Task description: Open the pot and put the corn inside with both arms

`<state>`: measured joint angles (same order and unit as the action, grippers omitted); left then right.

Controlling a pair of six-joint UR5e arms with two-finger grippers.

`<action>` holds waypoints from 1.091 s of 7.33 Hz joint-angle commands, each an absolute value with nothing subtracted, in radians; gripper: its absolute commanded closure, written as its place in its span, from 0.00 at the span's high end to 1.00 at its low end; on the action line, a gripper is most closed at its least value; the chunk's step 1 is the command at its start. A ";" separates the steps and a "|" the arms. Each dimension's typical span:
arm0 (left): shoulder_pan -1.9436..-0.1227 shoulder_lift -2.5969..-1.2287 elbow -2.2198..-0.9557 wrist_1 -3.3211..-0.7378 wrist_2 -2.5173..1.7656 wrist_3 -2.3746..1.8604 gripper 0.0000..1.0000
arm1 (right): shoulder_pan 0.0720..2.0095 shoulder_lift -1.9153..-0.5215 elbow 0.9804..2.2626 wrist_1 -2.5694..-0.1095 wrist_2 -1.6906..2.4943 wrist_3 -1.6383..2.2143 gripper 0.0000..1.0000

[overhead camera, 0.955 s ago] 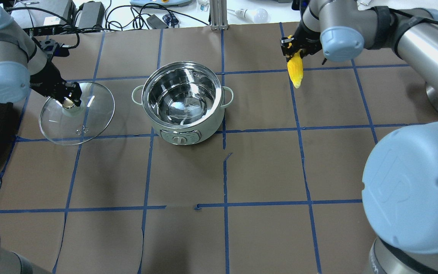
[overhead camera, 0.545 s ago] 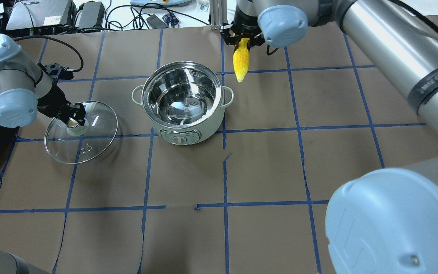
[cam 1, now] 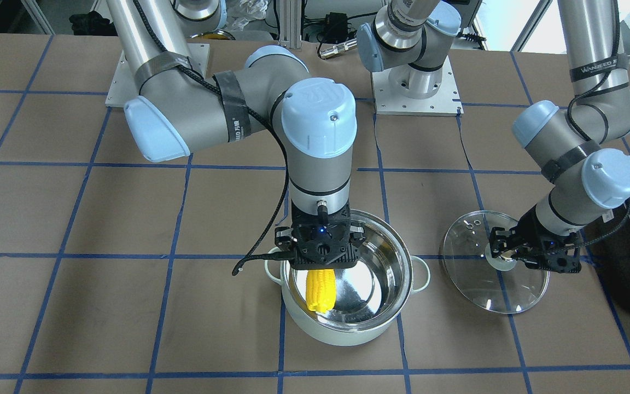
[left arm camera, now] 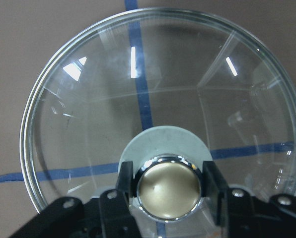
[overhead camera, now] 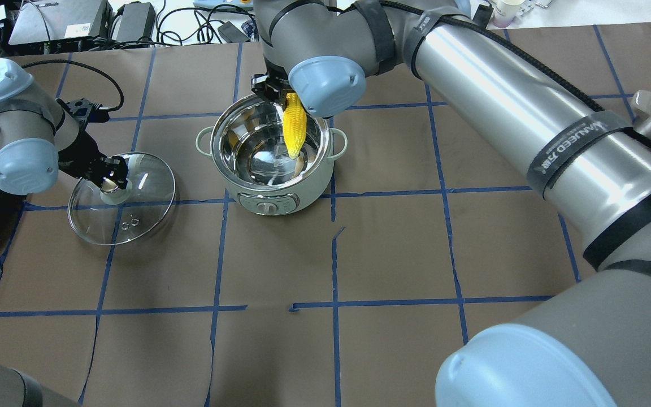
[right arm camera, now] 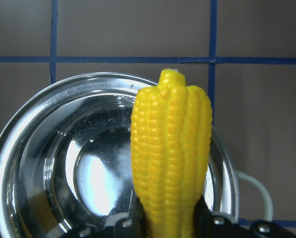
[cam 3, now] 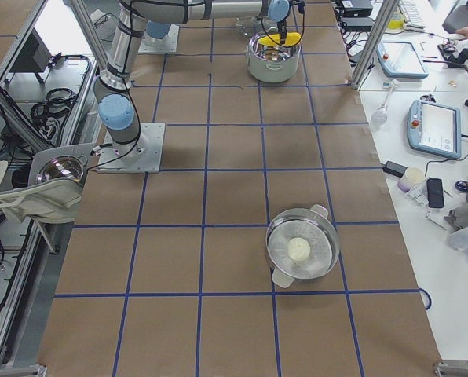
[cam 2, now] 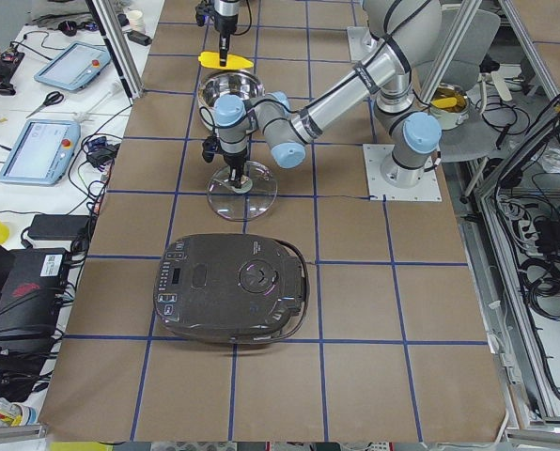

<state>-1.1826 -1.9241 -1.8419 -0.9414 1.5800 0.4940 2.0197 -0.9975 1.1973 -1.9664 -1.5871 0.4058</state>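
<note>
I have the right gripper clamped on the thick end of the corn, which hangs tip-down over the open mouth of the pot and apart from the steel, nearer one side of the opening than its centre. Gripping the butt leaves the whole tapered length free below the fingers, so the cob should go in point first without the jaws coming near the rim. From the far side views the corn looks to be above the rim rather than inside it, though I cannot be sure. The left gripper is closed on the brass knob of the glass lid, parked well off to the pot's left, near the black appliance. That leaves the opening free for the other arm, and a pinch on the knob is the only sound hold that smooth glass offers. The lid sits low and slightly tilted – I cannot tell whether its edge touches the table. My read – the pot is open, and only the lowering and release remain
</note>
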 commanded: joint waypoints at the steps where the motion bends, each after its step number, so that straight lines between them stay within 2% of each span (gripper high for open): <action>1: -1.181 -1.924 -1.841 -0.939 1.583 0.500 0.00 | 2.063 -0.951 1.198 -2.040 -1.572 0.400 0.13; 2: -1.181 -1.925 -1.841 -0.937 1.589 0.502 0.10 | 2.063 -0.930 1.200 -2.074 -1.571 0.402 0.23; 3: -1.183 -1.928 -1.839 -0.939 1.592 0.503 0.51 | 2.063 -0.920 1.206 -2.074 -1.572 0.413 0.58; 4: -1.181 -1.930 -1.839 -0.940 1.592 0.503 1.00 | 2.063 -0.926 1.212 -2.072 -1.572 0.428 0.97; 5: -1.183 -1.925 -1.836 -0.942 1.594 0.505 1.00 | 2.062 -0.934 1.206 -2.074 -1.574 0.385 1.00; 7: -1.203 -1.895 -1.786 -0.971 1.601 0.502 1.00 | 2.046 -0.991 1.215 -2.047 -1.586 0.380 1.00; 8: -1.225 -1.864 -1.737 -1.092 1.603 0.502 1.00 | 1.992 -1.024 1.210 -1.964 -1.586 0.355 1.00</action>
<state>-1.2034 -1.8928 -1.7873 -0.9936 1.5996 0.5023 2.0379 -0.9855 1.2114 -2.0335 -1.5844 0.3763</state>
